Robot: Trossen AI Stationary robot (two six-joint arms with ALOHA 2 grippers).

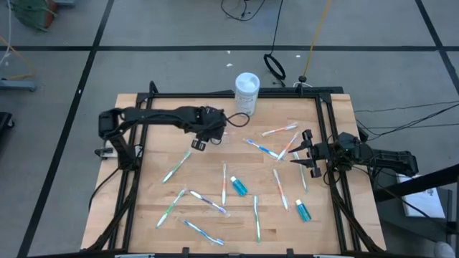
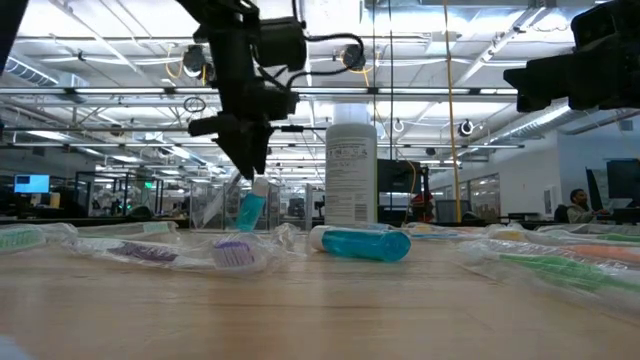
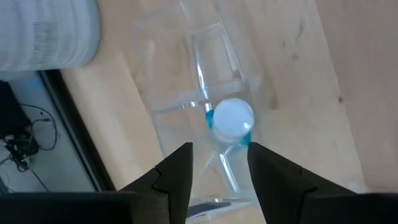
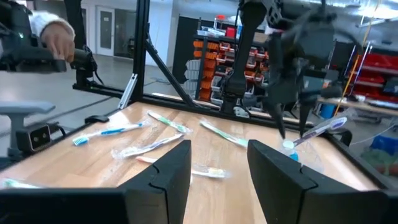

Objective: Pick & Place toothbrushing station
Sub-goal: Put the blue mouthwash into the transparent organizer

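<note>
Overhead, the left hand (image 1: 199, 145) is hanging over the back-centre of the tabletop (image 1: 143, 193), near the white cylindrical container (image 1: 247, 92) standing at the back edge. The right hand (image 1: 310, 153) is sitting at the right side, fingers spread, nothing between them. Slim pastel toothbrushes (image 1: 176, 166) are lying scattered over the wood, several in clear wrappers. Two blue toothpaste tubes are lying flat: one mid-tabletop (image 1: 238, 186), one toward the front right (image 1: 303, 210).

Low view: the left hand (image 2: 248, 165) is coming down from above, pinching a third toothpaste tube (image 2: 251, 208) by its capped end, white cap up, tube hanging clear of the wood. The container (image 2: 351, 174) is standing upright behind it. Another tube (image 2: 362, 243) is lying on its side in front, a purple-bristled toothbrush (image 2: 190, 252) beside it.

Left wrist view: the two dark fingers (image 3: 180, 171) are standing apart on either side of the tube, its round white cap (image 3: 231, 118) pointing at the camera. Below it a clear plastic wrapper (image 3: 205, 81) is lying on the wood; the tube is hanging over it.

Right wrist view: the right fingers (image 4: 168, 168) are spread and empty, wrapped toothbrushes (image 4: 144, 147) lying ahead. A person's hand (image 4: 59, 37) is showing beyond the tabletop.
</note>
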